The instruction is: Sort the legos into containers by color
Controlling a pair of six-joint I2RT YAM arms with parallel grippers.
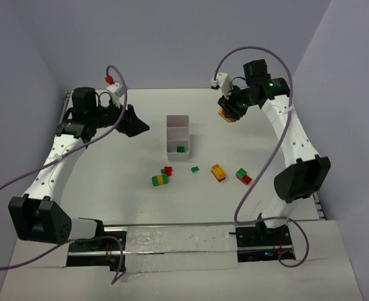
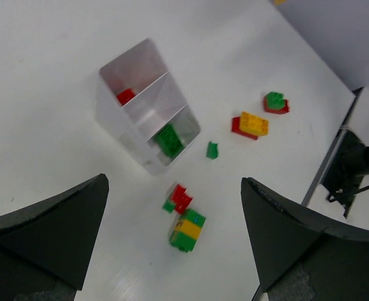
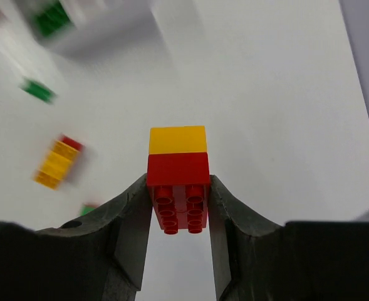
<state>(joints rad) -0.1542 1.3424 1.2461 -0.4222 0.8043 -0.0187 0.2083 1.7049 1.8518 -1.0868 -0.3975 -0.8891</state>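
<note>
- White three-compartment tray [image 1: 178,157]: red brick [image 2: 126,96] in the far end cell, green brick [image 2: 168,139] in the near end cell, middle cell looks empty.
- Right gripper [image 3: 178,188] clamped on a red-and-yellow stack [image 3: 178,153], held in the air well right of the tray.
- Left gripper [image 1: 136,123] has its jaws wide apart, holds nothing and sits left of the tray.
- Loose on the table: green-yellow stack [image 1: 160,180], red-green pair [image 1: 167,170], single green brick [image 1: 195,169], yellow-red stack [image 1: 218,172], green-red stack [image 1: 243,176].
- Early stage by my read: no yellow sorted, and the stacks need splitting first.
</note>
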